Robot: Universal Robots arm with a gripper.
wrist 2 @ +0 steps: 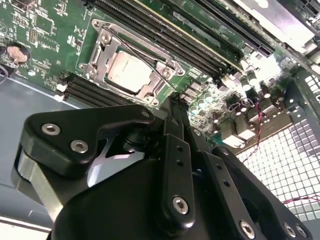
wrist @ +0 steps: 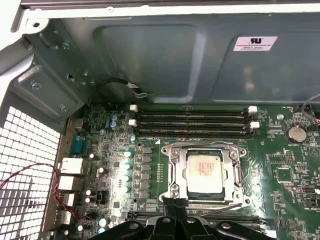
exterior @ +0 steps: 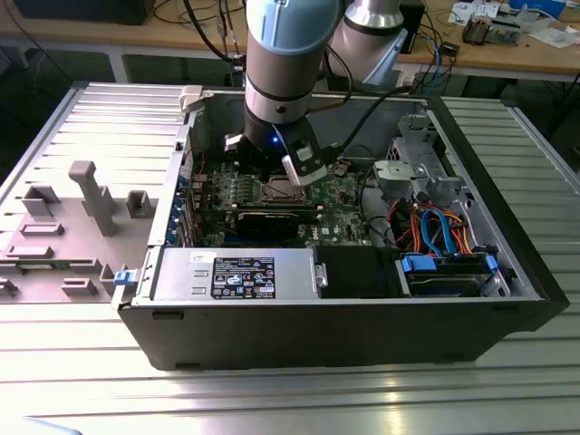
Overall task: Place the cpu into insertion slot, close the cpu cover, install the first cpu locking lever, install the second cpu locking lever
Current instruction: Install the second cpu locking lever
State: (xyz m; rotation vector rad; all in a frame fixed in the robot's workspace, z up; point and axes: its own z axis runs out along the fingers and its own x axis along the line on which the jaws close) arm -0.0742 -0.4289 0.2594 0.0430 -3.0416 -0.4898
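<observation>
My black-fingered gripper [wrist 2: 176,107] is pressed together, pinching nothing — its tips sit at the edge of the silver-rimmed square insertion slot [wrist: 206,172]. Just beyond them, the silver-grey square cpu [wrist: 203,172] lies seated under the thin silver metal cpu cover [wrist 2: 102,47].

Gripper [wrist 2: 177,107] down, fingertips pressed together.

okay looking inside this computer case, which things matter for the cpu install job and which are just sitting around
Part of the job:
- cpu, seated in the insertion slot
- cpu cover, closed around it
- thin locking lever sticking up at a slant beside the cover
- my gripper, right beside the socket

Just lying about:
- memory slots
- coin battery
- drive cables
- labelled silver-grey box
- grey fixture outside the case
</observation>
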